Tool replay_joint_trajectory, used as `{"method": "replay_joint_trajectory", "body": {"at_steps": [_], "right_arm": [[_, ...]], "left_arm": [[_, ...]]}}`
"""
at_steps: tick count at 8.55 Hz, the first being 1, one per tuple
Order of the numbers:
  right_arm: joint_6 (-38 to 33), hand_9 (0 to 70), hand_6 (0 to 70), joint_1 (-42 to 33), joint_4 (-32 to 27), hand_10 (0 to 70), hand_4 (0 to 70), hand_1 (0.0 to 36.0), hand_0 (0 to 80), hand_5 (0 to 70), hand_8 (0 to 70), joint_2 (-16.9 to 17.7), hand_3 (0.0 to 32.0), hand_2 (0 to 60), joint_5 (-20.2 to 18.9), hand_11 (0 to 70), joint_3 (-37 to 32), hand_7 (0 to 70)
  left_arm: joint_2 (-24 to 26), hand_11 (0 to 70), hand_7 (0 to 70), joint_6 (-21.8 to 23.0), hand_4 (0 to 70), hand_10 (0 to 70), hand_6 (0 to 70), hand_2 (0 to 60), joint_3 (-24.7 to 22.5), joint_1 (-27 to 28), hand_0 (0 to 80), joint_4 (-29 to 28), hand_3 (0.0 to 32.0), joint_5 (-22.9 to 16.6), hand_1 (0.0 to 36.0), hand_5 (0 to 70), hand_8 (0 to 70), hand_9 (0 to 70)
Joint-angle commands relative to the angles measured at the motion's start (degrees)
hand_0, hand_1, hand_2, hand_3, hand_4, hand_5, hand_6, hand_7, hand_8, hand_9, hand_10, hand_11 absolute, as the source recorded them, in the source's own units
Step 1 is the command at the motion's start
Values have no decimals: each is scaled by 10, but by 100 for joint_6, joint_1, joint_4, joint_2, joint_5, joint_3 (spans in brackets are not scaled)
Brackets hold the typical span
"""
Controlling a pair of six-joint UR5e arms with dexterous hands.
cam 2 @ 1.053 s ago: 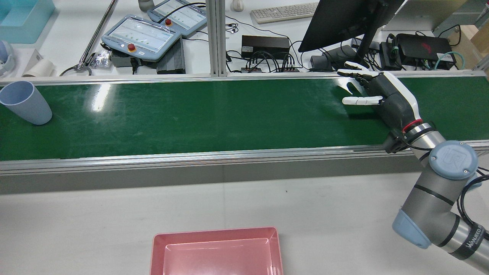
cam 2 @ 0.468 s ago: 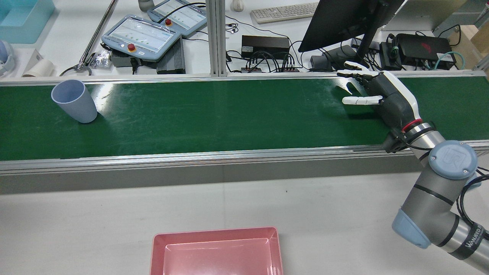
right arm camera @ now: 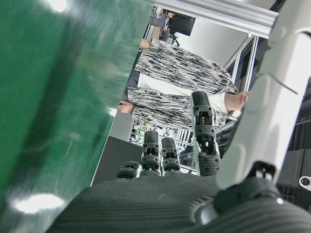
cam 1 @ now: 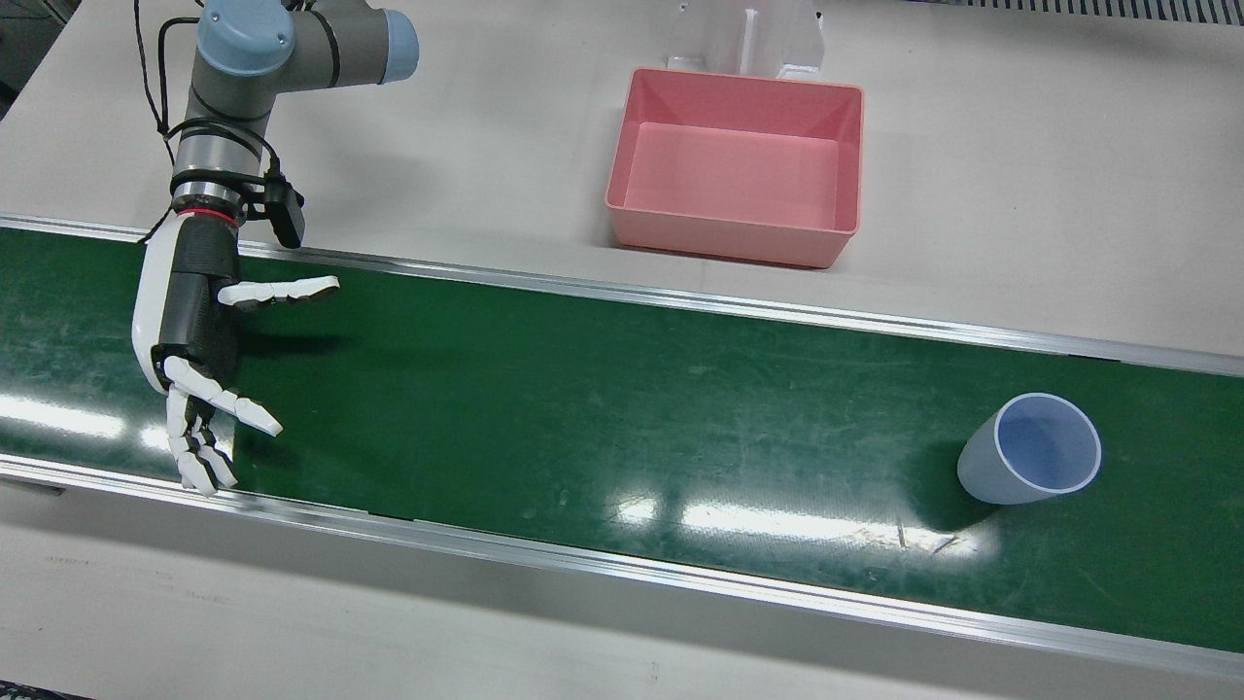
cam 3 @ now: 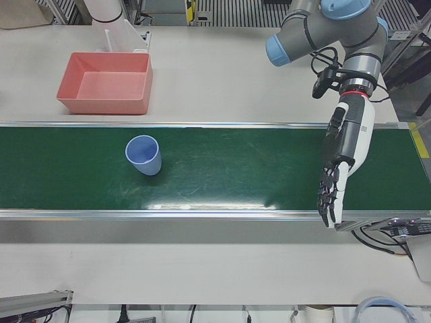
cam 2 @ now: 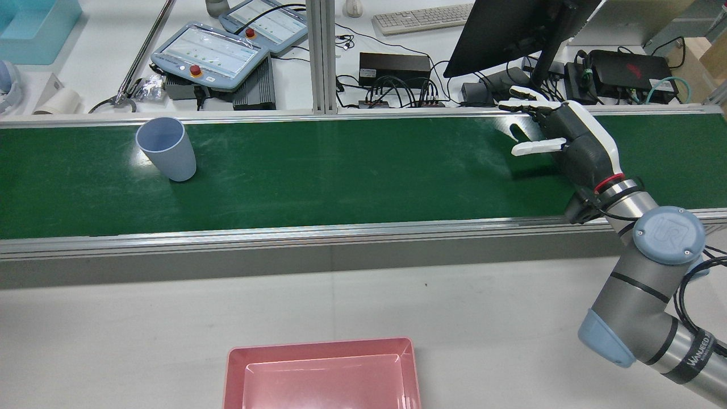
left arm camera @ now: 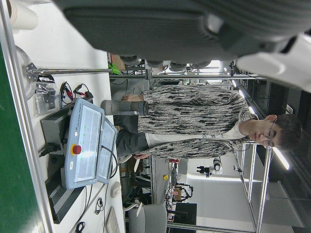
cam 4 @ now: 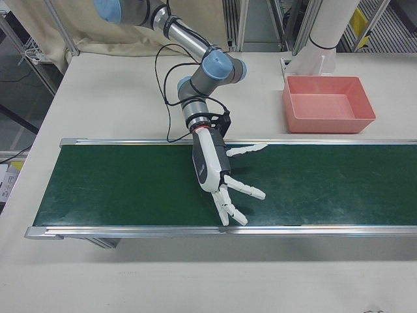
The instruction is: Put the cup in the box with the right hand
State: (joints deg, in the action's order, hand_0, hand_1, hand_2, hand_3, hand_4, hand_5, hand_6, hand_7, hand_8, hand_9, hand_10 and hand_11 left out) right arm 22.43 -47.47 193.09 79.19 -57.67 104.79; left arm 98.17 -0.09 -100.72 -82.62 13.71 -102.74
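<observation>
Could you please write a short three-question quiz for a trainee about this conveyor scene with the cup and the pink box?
1. True or false: the right robot hand is holding the blue cup.
2. Multiple choice: where does the pink box sit? A) on the green belt; B) on the white table beside the green belt; C) under the robot hand.
3. Fill in: the blue cup stands ____ on the belt, its mouth facing up.

Key: 1. False: the robot hand hovers open over the belt, far from the cup. 2. B. 3. Upright.
</observation>
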Motion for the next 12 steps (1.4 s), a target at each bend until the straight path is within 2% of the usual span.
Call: {"method": "replay_joint_trajectory", "body": {"at_steps": [1,2,3,4,5,6,7,8,10,11,12], "right_arm": [[77,209,61,1,1,28,264,130,517,55,117,-26,0,32,10,54,-3,210],[77,210,61,1,1,27,239,146,508,56,117,-26,0,97,10,53,-3,210],[112,207,60,1,1,25,240,137,519,57,115,-18,0,36,2,51,-3,206],[121,208,61,1,1,26,231,148,548,63,117,-17,0,28,2,55,-3,205],[121,207,61,1,1,25,214,166,553,66,117,-26,0,55,10,54,6,202],[121,206,61,9,1,25,230,148,565,67,117,-26,0,0,10,56,6,199],[121,207,61,10,1,25,231,146,558,66,118,-26,0,0,10,55,6,199],[121,207,61,27,1,25,222,152,546,65,117,-26,0,30,2,54,6,200],[217,209,61,89,1,27,233,155,544,64,118,-18,0,32,10,56,-20,204],[218,210,61,106,1,27,174,200,517,64,119,-17,0,199,19,56,-72,203],[201,208,61,106,1,29,245,143,546,63,118,-17,0,0,19,59,-108,203]], "left_arm": [[0,0,0,0,0,0,0,0,-9,0,0,0,0,0,0,0,0,0],[0,0,0,0,0,0,0,0,-9,0,0,0,0,0,0,0,0,0],[0,0,0,0,0,0,0,0,-9,0,0,0,0,0,0,0,0,0],[0,0,0,0,0,0,0,0,0,0,0,0,0,0,0,0,0,0],[0,0,0,0,0,0,0,0,-9,0,0,0,0,0,0,0,0,0],[0,0,0,0,0,0,0,0,0,0,0,0,0,0,0,0,0,0],[0,0,0,0,0,0,0,0,0,0,0,0,0,0,0,0,0,0],[0,0,0,0,0,0,0,0,0,0,0,0,0,0,0,0,0,0],[0,0,0,0,0,0,0,0,0,0,0,0,0,0,0,0,0,0],[0,0,0,0,0,0,0,0,0,0,0,0,0,0,0,0,0,0],[0,0,0,0,0,0,0,0,0,0,0,0,0,0,0,0,0,0]]}}
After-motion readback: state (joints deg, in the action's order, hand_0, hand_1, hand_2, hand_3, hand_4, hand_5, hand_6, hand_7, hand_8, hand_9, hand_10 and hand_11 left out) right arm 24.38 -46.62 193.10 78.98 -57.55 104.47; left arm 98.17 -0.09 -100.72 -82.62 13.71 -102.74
